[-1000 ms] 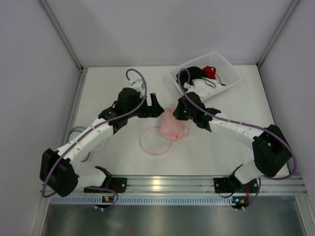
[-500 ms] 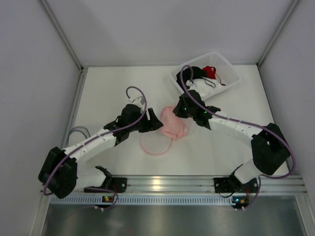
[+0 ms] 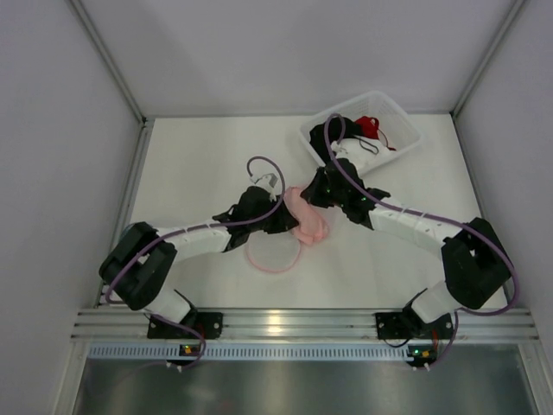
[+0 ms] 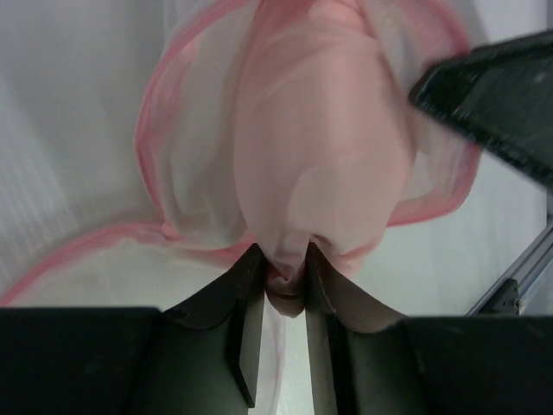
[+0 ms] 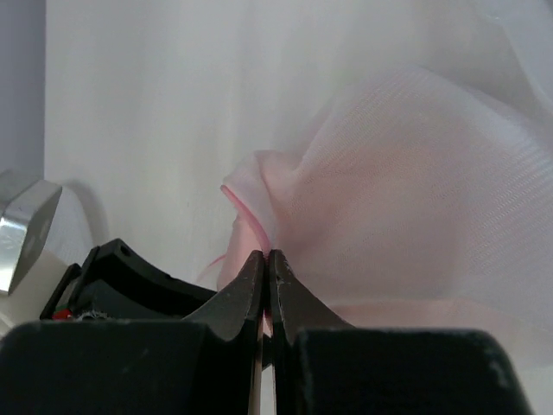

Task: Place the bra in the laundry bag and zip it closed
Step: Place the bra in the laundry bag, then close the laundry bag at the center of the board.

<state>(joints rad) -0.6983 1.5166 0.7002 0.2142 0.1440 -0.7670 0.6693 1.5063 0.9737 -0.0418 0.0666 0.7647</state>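
left wrist view alone showed left gripper (image 4: 283, 261) clamped on smooth pink bra (image 4: 320, 147) bulging ahead; right gripper (image 5: 266, 259) pinched sheer laundry bag (image 5: 415, 199).

The white desk (image 3: 199, 164) carries a pink mesh laundry bag (image 3: 270, 253). Its pink-edged loop lies flat on the surface just on the near side of the left gripper (image 3: 288, 218). A pink bra (image 3: 309, 225) is heaped between the left gripper and the right gripper (image 3: 314, 197), touching both. Beyond the right gripper, toward the desk's far right corner, stands a white plastic bin (image 3: 404, 121) holding dark and red cloth.
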